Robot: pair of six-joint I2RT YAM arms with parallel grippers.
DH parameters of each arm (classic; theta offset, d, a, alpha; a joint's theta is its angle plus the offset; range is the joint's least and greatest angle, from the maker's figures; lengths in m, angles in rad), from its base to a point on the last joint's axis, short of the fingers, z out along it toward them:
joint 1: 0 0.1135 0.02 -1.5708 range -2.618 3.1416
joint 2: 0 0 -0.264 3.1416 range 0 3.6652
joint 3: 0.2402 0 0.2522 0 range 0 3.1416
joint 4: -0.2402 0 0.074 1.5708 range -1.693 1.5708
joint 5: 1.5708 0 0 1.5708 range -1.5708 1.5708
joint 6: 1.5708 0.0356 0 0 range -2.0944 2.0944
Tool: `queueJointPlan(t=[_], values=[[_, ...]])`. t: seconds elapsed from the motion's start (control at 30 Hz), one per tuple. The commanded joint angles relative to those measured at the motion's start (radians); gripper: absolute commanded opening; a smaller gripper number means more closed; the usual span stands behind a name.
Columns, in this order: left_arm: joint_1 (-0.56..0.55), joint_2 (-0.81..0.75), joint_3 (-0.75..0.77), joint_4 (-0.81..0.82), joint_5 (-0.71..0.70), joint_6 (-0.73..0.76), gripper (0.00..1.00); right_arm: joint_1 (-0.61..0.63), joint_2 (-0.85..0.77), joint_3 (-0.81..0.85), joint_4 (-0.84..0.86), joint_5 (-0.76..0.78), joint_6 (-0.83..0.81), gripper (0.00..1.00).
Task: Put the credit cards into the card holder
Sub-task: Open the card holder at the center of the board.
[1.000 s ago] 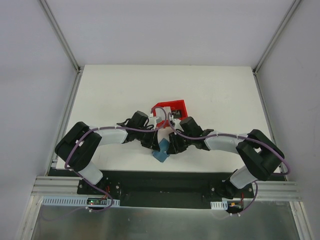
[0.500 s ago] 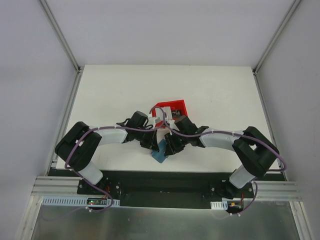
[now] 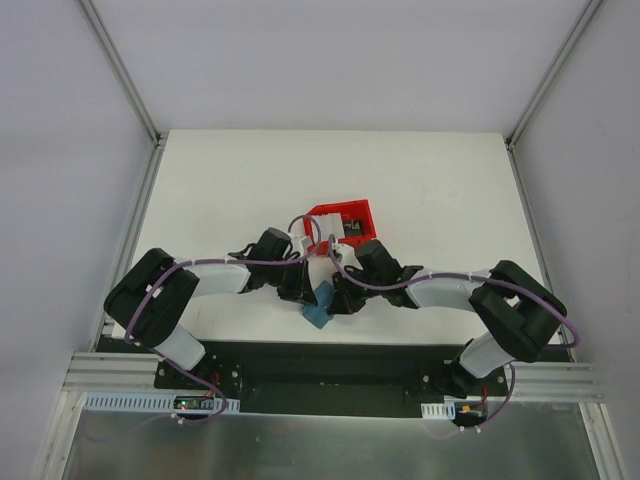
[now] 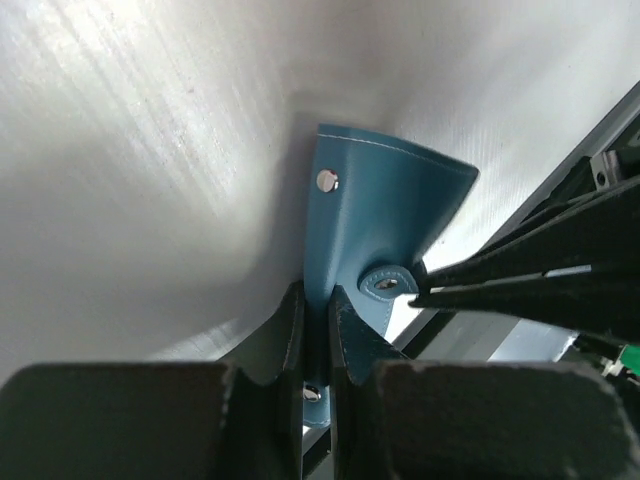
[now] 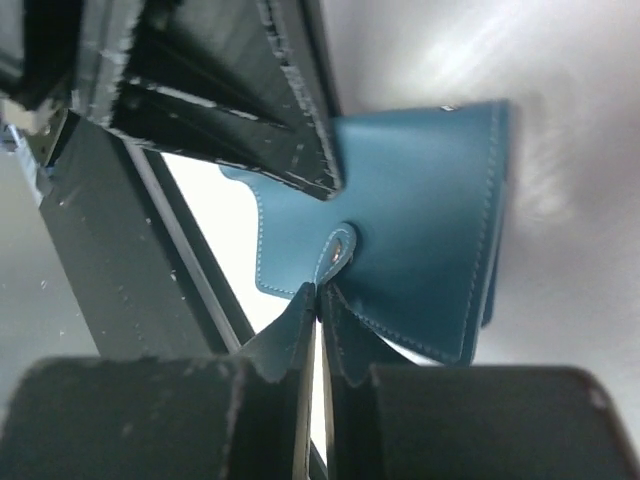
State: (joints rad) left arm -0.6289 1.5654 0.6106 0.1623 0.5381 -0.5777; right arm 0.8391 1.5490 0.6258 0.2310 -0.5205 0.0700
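Clamped together, on the left jaws, over one edge of the wallet (image 4: pixel 385 205), with the leather sandwiched between the pads (image 4: pixel 285 335). Closed likewise, on the right jaws, over the small clasp tab (image 5: pixel 338 250), with only the tab's thin lip between the tips. Gripped, then, from two opposite sides at once. Splayed partly open, with the flap fanning straight away from the left jaws and the long axis running roughly out along their line. Hard to say whether lifted clear of the bench (image 3: pixel 230 180) or resting an edge on it.

Located just on the near side of the red bin (image 3: pixel 365 208), toward the arm bases. No sign of the cards in either wrist view, and too small to pick out from above.

Probably mid-opening, with the pockets not yet laid bare. Likely calls next for a pull on the tab away from the left grip.

Left arm (image 3: pixel 215 272) and right arm (image 3: pixel 450 288) both folded inward, elbows wide, wrists meeting nose to nose at the wallet, neither one nearer.
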Motion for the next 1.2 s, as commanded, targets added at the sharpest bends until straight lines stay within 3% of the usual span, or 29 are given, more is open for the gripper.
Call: queueJointPlan(t=[0.0, 0.37, 0.63, 0.9, 1.0, 1.07, 1.17], values=[[-0.017, -0.002, -0.023, 0.089, -0.220, -0.103, 0.00, 0.089, -0.026, -0.017, 0.162, -0.282, 0.030, 0.06], [-0.014, -0.031, -0.035, 0.055, -0.283, -0.122, 0.00, 0.123, 0.010, -0.058, 0.079, -0.241, 0.008, 0.07], [-0.014, -0.036, -0.048, 0.123, -0.169, -0.065, 0.00, 0.078, 0.062, -0.017, 0.077, -0.066, 0.068, 0.24], [-0.014, -0.051, -0.058, 0.135, -0.115, -0.017, 0.00, 0.023, 0.105, 0.046, 0.025, -0.029, 0.071, 0.29], [-0.014, -0.050, -0.057, 0.144, -0.116, -0.027, 0.00, 0.032, 0.114, 0.060, 0.008, -0.021, 0.053, 0.25], [-0.014, -0.045, -0.055, 0.148, -0.128, -0.042, 0.00, 0.041, 0.111, 0.052, 0.031, -0.068, 0.030, 0.11], [-0.009, -0.027, -0.043, 0.122, -0.177, -0.076, 0.00, 0.057, 0.073, 0.003, 0.128, -0.168, 0.022, 0.06]])
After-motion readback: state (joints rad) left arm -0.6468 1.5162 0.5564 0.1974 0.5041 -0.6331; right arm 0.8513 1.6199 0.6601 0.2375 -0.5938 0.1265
